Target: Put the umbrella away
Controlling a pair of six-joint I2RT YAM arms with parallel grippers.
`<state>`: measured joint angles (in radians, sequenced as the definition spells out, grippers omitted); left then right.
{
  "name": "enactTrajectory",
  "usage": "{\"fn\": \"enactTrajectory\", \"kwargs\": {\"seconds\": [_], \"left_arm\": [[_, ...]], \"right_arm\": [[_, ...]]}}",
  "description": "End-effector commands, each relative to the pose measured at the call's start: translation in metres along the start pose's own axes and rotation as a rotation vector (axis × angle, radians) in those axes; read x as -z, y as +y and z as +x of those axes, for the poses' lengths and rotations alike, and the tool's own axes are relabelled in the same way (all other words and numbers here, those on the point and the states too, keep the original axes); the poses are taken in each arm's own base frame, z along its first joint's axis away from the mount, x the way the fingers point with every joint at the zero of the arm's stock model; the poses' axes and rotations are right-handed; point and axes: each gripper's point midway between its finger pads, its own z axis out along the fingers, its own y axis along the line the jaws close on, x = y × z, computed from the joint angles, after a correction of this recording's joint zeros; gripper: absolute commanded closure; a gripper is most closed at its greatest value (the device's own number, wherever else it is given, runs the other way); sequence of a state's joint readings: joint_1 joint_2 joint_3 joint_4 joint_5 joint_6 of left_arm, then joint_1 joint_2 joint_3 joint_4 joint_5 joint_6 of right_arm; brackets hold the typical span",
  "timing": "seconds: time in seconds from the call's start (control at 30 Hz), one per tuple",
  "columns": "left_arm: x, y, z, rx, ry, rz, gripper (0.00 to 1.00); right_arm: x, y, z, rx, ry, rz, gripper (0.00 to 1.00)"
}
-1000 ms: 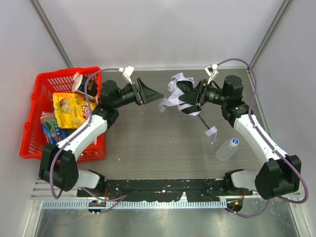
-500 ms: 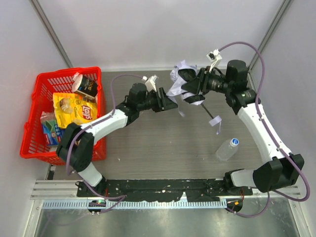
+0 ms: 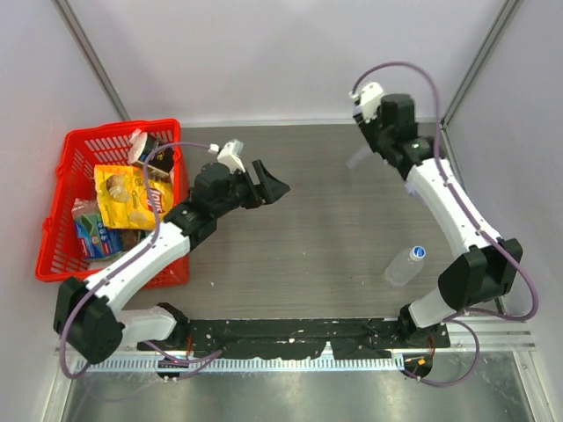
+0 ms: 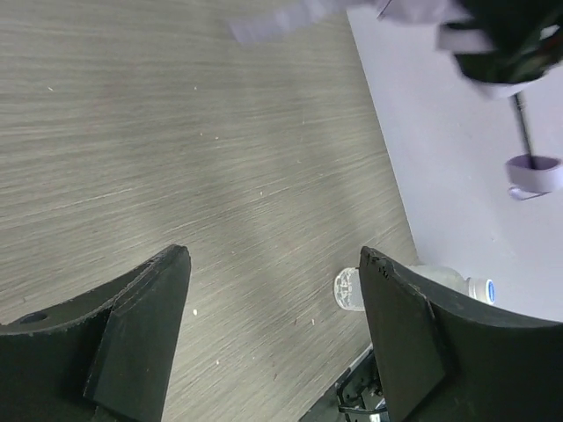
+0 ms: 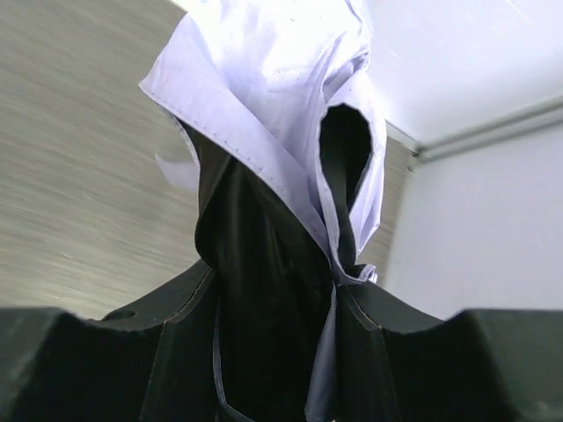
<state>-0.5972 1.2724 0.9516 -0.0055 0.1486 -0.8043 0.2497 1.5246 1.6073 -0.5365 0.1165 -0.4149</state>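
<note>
The umbrella (image 5: 264, 79) is a bunch of pale lavender fabric with a black inside. It is clamped between the fingers of my right gripper (image 5: 273, 290), which is shut on the folds. In the top view that arm is raised at the back right, and only a pale blur of the umbrella (image 3: 356, 160) shows below its wrist. The left wrist view catches the umbrella (image 4: 493, 35) blurred in the air, with its thin shaft and lavender strap (image 4: 532, 171) hanging down. My left gripper (image 3: 268, 186) hovers over the table's middle, open and holding nothing, well left of the umbrella.
A red basket (image 3: 53, 211) stands at the left edge, holding a yellow chip bag (image 3: 132, 193) and other packets. A clear plastic bottle (image 3: 405, 264) with a blue cap stands at the right front, also visible as the bottle (image 4: 352, 288) past my left finger.
My left gripper reached to the umbrella, narrowed, then pulled back left, still open. My right arm swung the umbrella up toward the back right corner.
</note>
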Motion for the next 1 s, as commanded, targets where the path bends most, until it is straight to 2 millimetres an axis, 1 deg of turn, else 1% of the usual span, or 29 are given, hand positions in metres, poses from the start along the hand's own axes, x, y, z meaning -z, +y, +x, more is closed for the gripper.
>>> {"fn": "enactTrajectory", "kwargs": {"seconds": [0.0, 0.03, 0.07, 0.1, 0.13, 0.17, 0.2, 0.23, 0.27, 0.3, 0.33, 0.37, 0.4, 0.43, 0.47, 0.5, 0.53, 0.57, 0.6, 0.63, 0.67, 0.7, 0.77, 0.8, 0.83, 0.87, 0.9, 0.97], "left_arm": [[0.029, 0.016, -0.005, -0.051, -0.034, -0.1, 0.19], [0.033, 0.016, -0.007, -0.053, -0.046, -0.103, 0.18], [0.037, 0.014, -0.008, -0.046, -0.056, -0.099, 0.18], [0.04, 0.015, -0.009, -0.037, -0.065, -0.099, 0.18], [0.041, 0.015, -0.009, -0.025, -0.066, -0.099, 0.18], [0.042, 0.017, -0.008, -0.016, -0.067, -0.101, 0.18], [0.042, 0.019, -0.007, -0.007, -0.065, -0.107, 0.18], [0.041, 0.022, -0.004, 0.002, -0.057, -0.116, 0.18], [0.041, 0.026, -0.001, 0.012, -0.049, -0.13, 0.18], [0.041, 0.032, 0.001, 0.024, -0.045, -0.15, 0.18], [0.041, 0.036, 0.004, 0.033, -0.041, -0.167, 0.18], [0.042, 0.041, 0.006, 0.046, -0.039, -0.186, 0.19], [0.043, 0.044, 0.011, 0.065, -0.033, -0.193, 0.2], [0.044, 0.053, 0.01, 0.082, -0.056, -0.231, 0.2], [0.044, 0.058, 0.013, 0.102, -0.059, -0.249, 0.21], [0.044, 0.063, 0.015, 0.124, -0.064, -0.269, 0.21], [0.043, 0.067, 0.017, 0.144, -0.066, -0.287, 0.21], [0.041, 0.071, 0.019, 0.168, -0.062, -0.306, 0.21], [0.039, 0.075, 0.022, 0.192, -0.052, -0.327, 0.2], [0.035, 0.078, 0.025, 0.215, -0.033, -0.35, 0.2], [0.031, 0.08, 0.029, 0.23, -0.009, -0.371, 0.19], [0.028, 0.083, 0.032, 0.252, 0.015, -0.392, 0.18], [0.019, 0.084, 0.036, 0.292, 0.048, -0.391, 0.16], [0.014, 0.087, 0.037, 0.323, 0.054, -0.388, 0.15], [0.008, 0.085, 0.043, 0.363, 0.089, -0.349, 0.15], [0.003, 0.085, 0.045, 0.403, 0.1, -0.324, 0.14], [-0.003, 0.086, 0.048, 0.438, 0.112, -0.305, 0.14], [-0.012, 0.085, 0.051, 0.478, 0.121, -0.283, 0.12]], "right_arm": [[0.003, 0.004, 0.001, 0.32, 0.012, 0.296, 0.99], [-0.007, 0.024, 0.024, 0.367, 0.038, 0.271, 0.99], [-0.008, 0.044, 0.016, 0.362, -0.032, 0.265, 0.99], [-0.014, 0.06, 0.028, 0.367, -0.06, 0.266, 0.99], [-0.017, 0.085, 0.034, 0.394, -0.072, 0.249, 0.99], [-0.021, 0.101, 0.043, 0.397, -0.092, 0.248, 0.99], [-0.027, 0.127, 0.054, 0.42, -0.09, 0.207, 0.99], [-0.027, 0.153, 0.064, 0.414, -0.112, 0.161, 0.99], [-0.032, 0.172, 0.074, 0.424, -0.11, 0.12, 0.99], [-0.037, 0.193, 0.091, 0.421, -0.089, 0.071, 0.99], [-0.039, 0.206, 0.098, 0.397, -0.086, 0.031, 0.99], [-0.04, 0.223, 0.111, 0.415, -0.062, -0.012, 0.99], [-0.04, 0.236, 0.116, 0.406, -0.067, -0.067, 0.99], [-0.039, 0.253, 0.128, 0.421, -0.052, -0.144, 0.99], [-0.039, 0.26, 0.135, 0.407, -0.033, -0.182, 0.99], [-0.037, 0.273, 0.142, 0.413, -0.014, -0.258, 0.99], [-0.036, 0.279, 0.146, 0.401, -0.001, -0.292, 0.99], [-0.033, 0.29, 0.154, 0.402, 0.018, -0.37, 0.99], [-0.031, 0.298, 0.159, 0.381, 0.035, -0.428, 0.99], [-0.029, 0.305, 0.169, 0.367, 0.08, -0.5, 0.99], [-0.028, 0.313, 0.167, 0.334, 0.082, -0.54, 0.99], [-0.023, 0.318, 0.18, 0.323, 0.125, -0.602, 0.99], [-0.015, 0.332, 0.182, 0.251, 0.129, -0.697, 0.99], [-0.014, 0.335, 0.183, 0.205, 0.134, -0.711, 0.99], [-0.01, 0.34, 0.182, 0.175, 0.126, -0.752, 0.99], [-0.012, 0.341, 0.179, 0.125, 0.114, -0.762, 0.99], [-0.01, 0.346, 0.179, 0.092, 0.125, -0.789, 0.99], [-0.01, 0.351, 0.186, 0.059, 0.154, -0.835, 0.99]]}}
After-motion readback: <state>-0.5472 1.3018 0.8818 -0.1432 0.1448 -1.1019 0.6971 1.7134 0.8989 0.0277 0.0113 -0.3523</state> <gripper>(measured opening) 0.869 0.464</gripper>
